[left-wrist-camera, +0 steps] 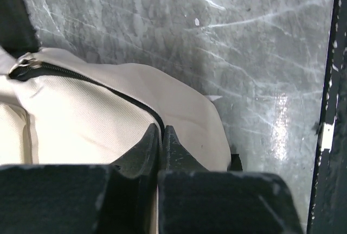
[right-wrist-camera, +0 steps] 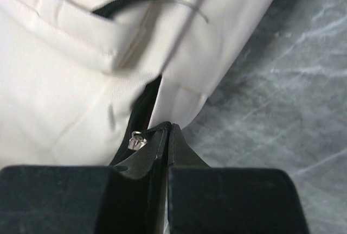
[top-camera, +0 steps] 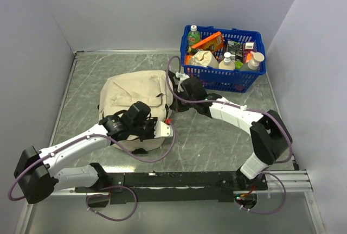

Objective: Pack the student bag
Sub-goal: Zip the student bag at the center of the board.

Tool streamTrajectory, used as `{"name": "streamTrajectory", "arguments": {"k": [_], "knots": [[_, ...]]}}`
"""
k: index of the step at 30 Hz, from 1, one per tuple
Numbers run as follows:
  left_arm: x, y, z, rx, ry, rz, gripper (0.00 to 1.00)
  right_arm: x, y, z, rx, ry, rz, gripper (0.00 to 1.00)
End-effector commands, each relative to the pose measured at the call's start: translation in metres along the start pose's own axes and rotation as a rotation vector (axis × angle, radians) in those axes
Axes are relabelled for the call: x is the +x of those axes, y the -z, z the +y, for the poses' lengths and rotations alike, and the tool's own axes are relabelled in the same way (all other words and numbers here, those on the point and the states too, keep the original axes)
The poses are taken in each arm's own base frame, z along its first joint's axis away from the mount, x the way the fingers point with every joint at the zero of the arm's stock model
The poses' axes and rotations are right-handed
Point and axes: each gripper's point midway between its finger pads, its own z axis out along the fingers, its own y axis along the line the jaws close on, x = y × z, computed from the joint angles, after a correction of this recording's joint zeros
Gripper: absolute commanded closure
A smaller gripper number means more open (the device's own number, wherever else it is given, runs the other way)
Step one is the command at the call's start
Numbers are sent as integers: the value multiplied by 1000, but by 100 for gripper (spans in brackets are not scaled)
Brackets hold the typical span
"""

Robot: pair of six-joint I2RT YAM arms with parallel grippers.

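The student bag (top-camera: 135, 90) lies flat on the table (top-camera: 217, 136), pocket side up. I judge it soft and light, so it will slump unless I take it by the stiffer zipper trim. Its zippered edge, likely the long axis, runs from my left pincer (left-wrist-camera: 161, 131) to my right pincer (right-wrist-camera: 169, 128). Both are pressed together on that seam, with the zipper pull (right-wrist-camera: 137, 139) just left of the right one's tips.

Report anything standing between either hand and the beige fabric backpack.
Nothing visible does. The left hand and right hand are both shut on the large beige fabric backpack, at its black zipper line.
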Motion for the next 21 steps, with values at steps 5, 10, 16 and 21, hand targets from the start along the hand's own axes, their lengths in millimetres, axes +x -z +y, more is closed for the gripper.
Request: {"name": "streamTrajectory", "arguments": {"k": [5,10,16,21], "knots": [[-3,11,-19,62,20,-18,79,-65,-8,-18,81,38,-127,100],[-59,33,21,-51,109,-115,22,-61,6,-29,130,28,-139,100],[-115,84,62,-113,215,-142,4,-33,23,-43,183,1,-95,41],[-95,120,129,-243,475,-105,4,-35,61,-53,230,-21,-147,0]]}}
